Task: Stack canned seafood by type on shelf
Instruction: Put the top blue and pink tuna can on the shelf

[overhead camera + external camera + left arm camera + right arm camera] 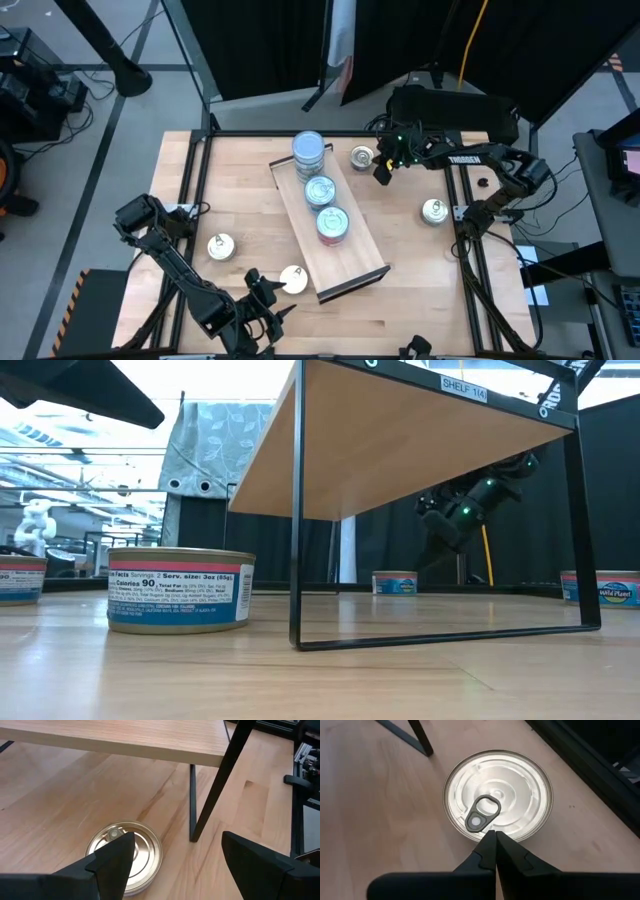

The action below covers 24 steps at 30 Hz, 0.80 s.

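High view: the shelf (pixel 352 262), a long light-wood board on thin dark legs, lies diagonally across the middle of the counter (pixel 400 300). Three lots of canned seafood sit in a row on it: a stack of blue-white tins (pixel 308 153) at the far end, a single tin (pixel 320 190) in the middle, and a further stack (pixel 332 224) nearer the front. The front end of the board is bare.

Four loose tins rest on the counter itself. A silver pull-tab tin (pixel 361 156) lies just beside the shelf's far right corner. Another silver tin (pixel 434 211) lies near the counter's right rail. A third tin (pixel 221 247) sits on the left, well apart from the shelf, and a pale tin (pixel 293 279) lies near the front edge, just left of the shelf's near end.

The right hand (pixel 381 172) hangs just beside the far silver tin; in the right wrist view its fingers (pixel 490 852) are pressed together, tips meeting above the edge of that tin's lid (pixel 497 795) below the pull ring, holding nothing.

The left hand (pixel 262 287) sits at the front of the counter next to the pale tin. In the left wrist view its fingers (pixel 112 862) are spread wide, with the gold-toned pull-tab lid (pixel 142 852) partly behind one finger and the shelf's leg (pixel 192 802) beyond; whether a finger touches the tin cannot be told.
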### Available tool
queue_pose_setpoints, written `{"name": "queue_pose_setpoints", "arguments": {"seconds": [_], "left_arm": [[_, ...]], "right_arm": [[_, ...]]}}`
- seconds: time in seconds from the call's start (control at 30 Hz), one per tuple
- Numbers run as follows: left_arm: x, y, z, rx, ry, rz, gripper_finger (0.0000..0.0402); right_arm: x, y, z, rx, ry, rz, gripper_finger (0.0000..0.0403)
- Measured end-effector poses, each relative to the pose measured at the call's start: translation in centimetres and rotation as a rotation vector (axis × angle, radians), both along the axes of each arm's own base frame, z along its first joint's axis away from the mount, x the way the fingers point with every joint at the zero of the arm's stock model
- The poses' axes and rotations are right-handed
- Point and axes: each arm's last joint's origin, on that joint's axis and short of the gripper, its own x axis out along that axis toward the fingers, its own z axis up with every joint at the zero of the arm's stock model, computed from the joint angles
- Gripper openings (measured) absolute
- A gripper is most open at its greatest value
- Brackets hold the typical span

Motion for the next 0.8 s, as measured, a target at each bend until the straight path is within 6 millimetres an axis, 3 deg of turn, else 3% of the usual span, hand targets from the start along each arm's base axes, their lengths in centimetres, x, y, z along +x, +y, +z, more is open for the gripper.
{"name": "queue_pose_setpoints", "arguments": {"seconds": [0.33,0.53,0.8], "left_arm": [[0.0,0.0,0.0,-0.002,-0.001,0.0,0.0297],[0.0,0.0,0.0,-0.002,-0.001,0.0,0.0297],[0.0,0.0,0.0,-0.008,0.001,-0.002,0.0297]], "right_arm": [[-0.2,0.2,-0.5,0.042,0.04,-0.002,0.0],[-1.1,1.1,-2.0,0.144,0.164,-0.01,0.0],[-2.0,2.1,-2.0,0.228,0.216,-0.028,0.0]]}}
